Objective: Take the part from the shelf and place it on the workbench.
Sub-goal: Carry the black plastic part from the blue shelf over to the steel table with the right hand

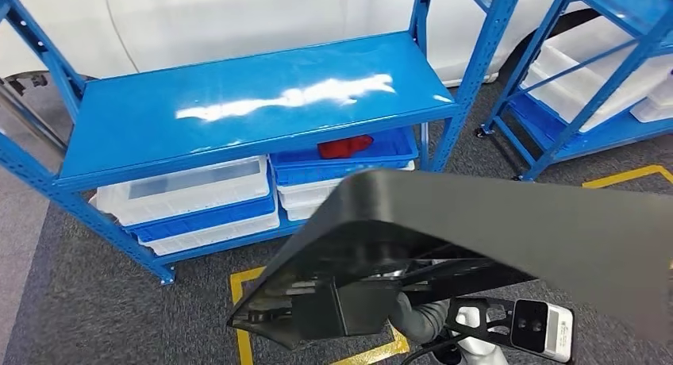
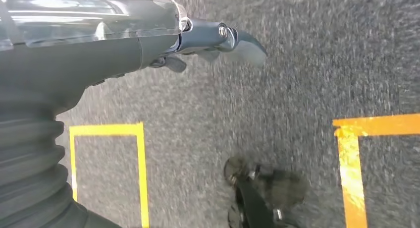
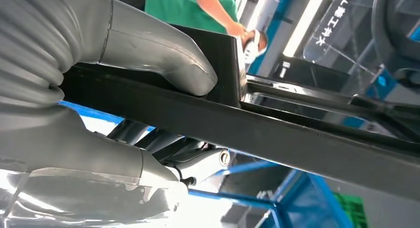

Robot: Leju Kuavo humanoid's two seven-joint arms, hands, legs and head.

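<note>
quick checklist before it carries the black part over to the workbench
1. Right hand grips the black part: ok, thumb pressed on its edge.
2. Part off the blue shelf: ok.
3. Left hand free: ok, holds nothing, above the carpet.
4. Workbench located: cannot tell.
5. Person in green top close behind the part: not ok.
6. Forward view: not ok, the part blocks much of it.

The head camera is looking down over the blue shelf (image 1: pixel 254 103); the left wrist camera is facing carpet (image 2: pixel 297 64), the right one is hugging the part (image 3: pixel 277 134).
</note>
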